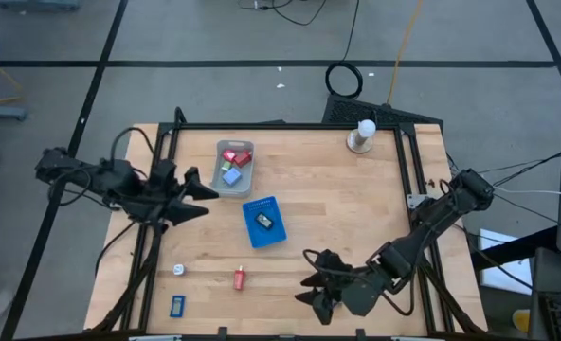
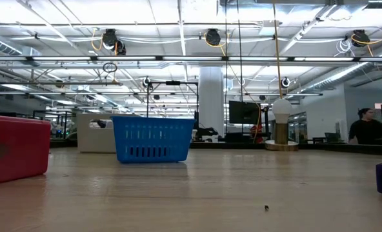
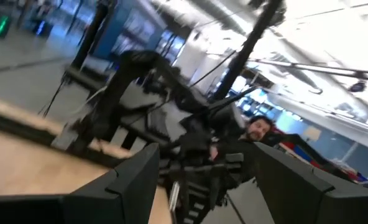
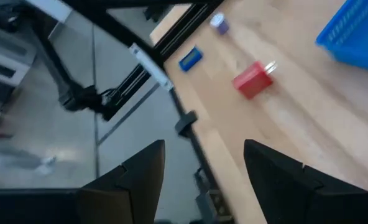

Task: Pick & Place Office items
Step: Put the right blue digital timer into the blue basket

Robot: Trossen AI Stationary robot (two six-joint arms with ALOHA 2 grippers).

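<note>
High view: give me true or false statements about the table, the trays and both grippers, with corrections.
1. The blue basket holds a dark item. True.
2. The grey tray is empty. False: it holds red and pale blue pieces.
3. A red piece lies loose on the table. True.
4. The left gripper holds the red piece. False: its fingers are open and empty.
5. The right gripper is open, holding nothing. True.

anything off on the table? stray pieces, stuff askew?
Three pieces lie loose near the front-left: a red piece, a white piece and a dark blue piece. The blue basket sits skewed to the table edges. Nothing spilled or damaged.
</note>
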